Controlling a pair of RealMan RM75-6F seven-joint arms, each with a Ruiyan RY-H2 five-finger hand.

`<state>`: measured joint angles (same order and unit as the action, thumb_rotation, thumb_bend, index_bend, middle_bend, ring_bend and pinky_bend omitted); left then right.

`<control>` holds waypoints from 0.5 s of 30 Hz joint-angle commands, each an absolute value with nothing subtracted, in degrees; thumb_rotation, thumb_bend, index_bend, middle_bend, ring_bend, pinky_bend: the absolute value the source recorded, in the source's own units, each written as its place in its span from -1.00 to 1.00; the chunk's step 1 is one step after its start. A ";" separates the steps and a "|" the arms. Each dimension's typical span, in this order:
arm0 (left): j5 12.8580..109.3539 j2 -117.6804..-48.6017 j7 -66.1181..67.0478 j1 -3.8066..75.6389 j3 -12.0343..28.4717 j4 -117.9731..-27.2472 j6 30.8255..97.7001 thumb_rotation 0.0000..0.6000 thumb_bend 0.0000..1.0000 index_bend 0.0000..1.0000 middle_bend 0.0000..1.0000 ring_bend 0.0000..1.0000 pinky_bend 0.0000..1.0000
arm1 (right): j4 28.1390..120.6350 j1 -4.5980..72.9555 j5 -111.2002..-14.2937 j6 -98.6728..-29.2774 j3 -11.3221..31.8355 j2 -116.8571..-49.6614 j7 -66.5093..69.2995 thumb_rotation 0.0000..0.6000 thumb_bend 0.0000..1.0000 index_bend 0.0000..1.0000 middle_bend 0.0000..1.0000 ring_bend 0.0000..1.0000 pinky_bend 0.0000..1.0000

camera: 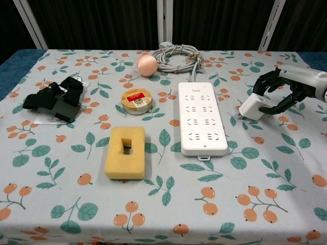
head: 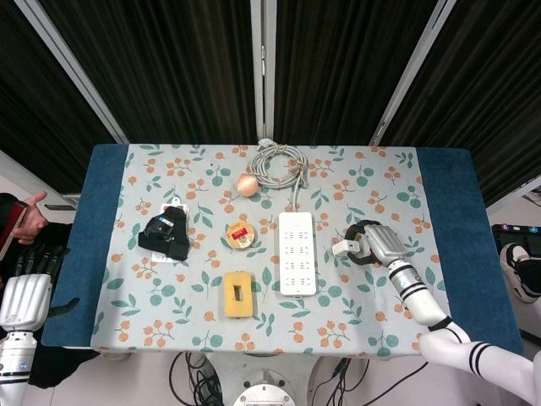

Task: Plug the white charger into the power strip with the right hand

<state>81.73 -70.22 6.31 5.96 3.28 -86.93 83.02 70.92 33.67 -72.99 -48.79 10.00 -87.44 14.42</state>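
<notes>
Near the table's point(head: 456, 220) right edge, right hand point(camera: 286, 94) curled around the white charger point(camera: 251, 107), fingers touching, firm grip unconfirmed. Grasp step, judging so; next: lift, prongs lined over the power strip point(camera: 202, 117) sockets. Left hand point(head: 30, 292) off the left edge, head view only; open, empty.

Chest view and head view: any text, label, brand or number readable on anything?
Round tin: red label with print, too blurred to read.
Power strip: socket holes only, no readable marking.
White charger: no visible text.
Nothing else carries lettering.
</notes>
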 commanded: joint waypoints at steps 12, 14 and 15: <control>82.65 -69.74 6.10 5.79 3.13 -87.27 83.82 1.00 -1.00 -0.66 -0.73 -0.95 -1.00 | 87.63 39.78 -69.66 -45.11 14.11 -73.95 -0.82 1.00 -0.32 0.41 0.22 -0.27 -0.48; 82.82 -69.74 6.21 5.72 3.04 -87.36 83.98 1.00 -1.00 -0.66 -0.73 -0.95 -1.00 | 90.48 42.00 -65.87 -42.94 14.90 -72.40 -5.41 1.00 -0.29 0.44 0.24 -0.25 -0.48; 82.89 -69.73 6.24 5.65 3.01 -87.45 84.11 1.00 -1.00 -0.66 -0.73 -0.95 -1.00 | 91.91 43.48 -63.14 -42.05 15.17 -71.93 -8.53 1.00 -0.28 0.45 0.24 -0.24 -0.48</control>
<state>82.88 -69.73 6.22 5.67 3.02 -87.43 84.10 86.60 39.36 -69.28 -45.91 13.33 -75.51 -1.37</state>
